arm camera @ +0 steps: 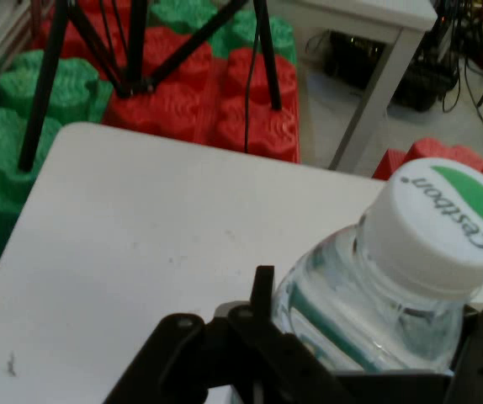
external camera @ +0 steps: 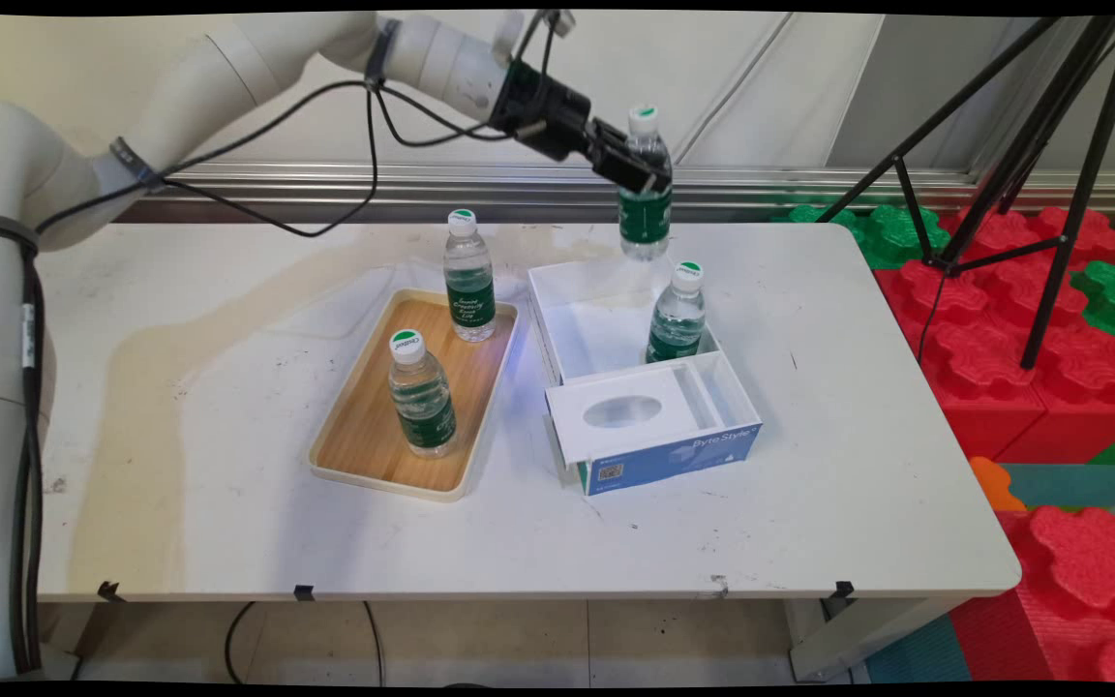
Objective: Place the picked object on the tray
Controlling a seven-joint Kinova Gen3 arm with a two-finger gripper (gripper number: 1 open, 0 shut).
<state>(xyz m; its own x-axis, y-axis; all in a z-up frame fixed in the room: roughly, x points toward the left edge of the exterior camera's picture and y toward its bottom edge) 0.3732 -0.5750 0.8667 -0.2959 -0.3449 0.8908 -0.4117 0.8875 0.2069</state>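
My gripper (external camera: 643, 174) is shut on a clear water bottle (external camera: 645, 189) with a green label and white cap, held in the air above the far edge of a white open box (external camera: 616, 319). In the hand view the held bottle (arm camera: 393, 286) fills the lower right, its cap (arm camera: 439, 223) facing the camera, between the black fingers (arm camera: 262, 295). A second bottle (external camera: 678, 315) stands inside the box at its right side. Two more bottles (external camera: 469, 278) (external camera: 420, 394) stand upright on a wooden tray (external camera: 374, 436) left of the box.
The box has a blue front side and a white lid piece (external camera: 620, 411) with an oval hole. A black tripod (external camera: 1022, 174) stands over red and green foam blocks (external camera: 1003, 329) beyond the table's right edge. Black cables hang from the arm.
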